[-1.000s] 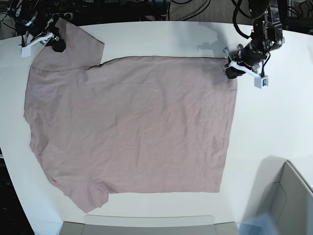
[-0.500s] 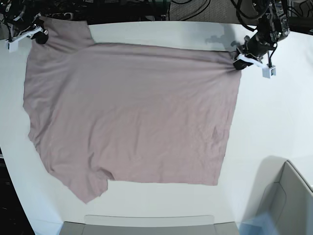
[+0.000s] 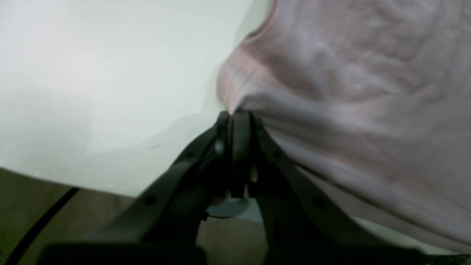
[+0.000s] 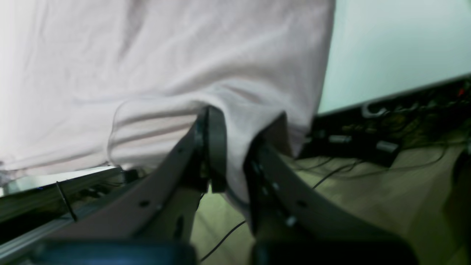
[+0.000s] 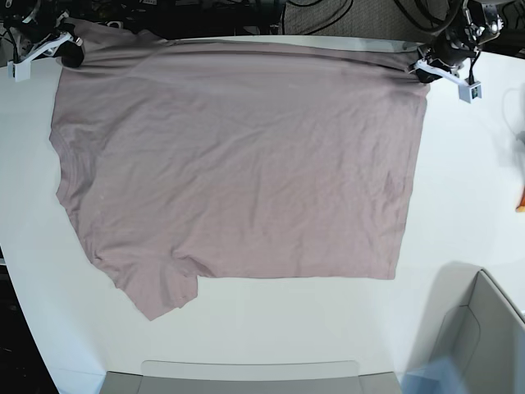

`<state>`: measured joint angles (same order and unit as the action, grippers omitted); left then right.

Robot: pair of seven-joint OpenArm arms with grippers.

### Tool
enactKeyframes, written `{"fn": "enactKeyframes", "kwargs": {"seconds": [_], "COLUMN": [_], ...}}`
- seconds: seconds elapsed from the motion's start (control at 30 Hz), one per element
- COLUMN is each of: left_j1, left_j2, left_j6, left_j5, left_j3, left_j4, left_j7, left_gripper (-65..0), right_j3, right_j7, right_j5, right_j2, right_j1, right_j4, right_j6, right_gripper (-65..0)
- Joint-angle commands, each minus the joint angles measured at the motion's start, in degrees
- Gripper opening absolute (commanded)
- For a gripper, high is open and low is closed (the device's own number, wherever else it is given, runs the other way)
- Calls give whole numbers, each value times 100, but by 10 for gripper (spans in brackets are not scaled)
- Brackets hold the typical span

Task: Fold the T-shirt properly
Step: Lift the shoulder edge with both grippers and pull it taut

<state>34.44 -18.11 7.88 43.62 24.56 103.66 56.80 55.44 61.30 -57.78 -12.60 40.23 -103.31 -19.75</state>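
Note:
The pink-mauve T-shirt (image 5: 238,156) lies spread over the white table (image 5: 459,189), stretched between its two far corners. My left gripper (image 5: 423,72) is shut on the far right corner of the T-shirt; in the left wrist view the gripper (image 3: 234,115) pinches the cloth (image 3: 349,73) at its tip. My right gripper (image 5: 70,54) is shut on the far left corner; in the right wrist view the gripper (image 4: 230,121) has the cloth (image 4: 165,66) draped between its fingers. One sleeve (image 5: 160,291) lies at the near left. No white mark shows.
A grey bin (image 5: 484,336) stands at the near right corner. A grey tray edge (image 5: 246,373) runs along the near side. Cables and dark equipment (image 5: 213,12) lie behind the table's far edge. A small orange object (image 5: 521,201) shows at the right frame edge.
Both grippers have pulled the T-shirt's far edge further away and apart. The cloth has opened out flatter and slid toward the far edge of the table.

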Motion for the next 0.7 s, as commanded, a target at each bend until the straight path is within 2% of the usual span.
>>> {"fn": "enactKeyframes", "kwargs": {"seconds": [0.0, 0.1, 0.3, 0.47, 0.57, 0.67], "left_j1": [-37, -55, -415, -670, -942, -1294], "left_j2": [-92, 57, 92, 66, 66, 83], "left_j6": [-19, -19, -28, -28, -28, -28], "left_j5": [-6, -6, -6, -6, -23, -32], "left_j3": [81, 81, 81, 63, 45, 37], "left_j4": [197, 267, 320, 320, 320, 311], "left_j7": [-137, -137, -128, -102, 197, 514], "left_gripper": [-650, -650, -650, -650, -650, -650], "right_j3": [60, 25, 8, 8, -1, -212], "right_j7": [-139, -121, -112, -112, -112, -112], "right_j5": [-73, -20, 692, 701, 719, 1000], "right_j2": [-81, -107, -72, -142, -292, -336], "right_j1": [-1, -89, -537, -687, -766, -906], "right_j4": [-197, -355, -487, -469, -443, -461], "right_j6": [-8, 1, 1, 1, 1, 1], "right_gripper": [-650, -650, -650, -650, -650, -650]}}
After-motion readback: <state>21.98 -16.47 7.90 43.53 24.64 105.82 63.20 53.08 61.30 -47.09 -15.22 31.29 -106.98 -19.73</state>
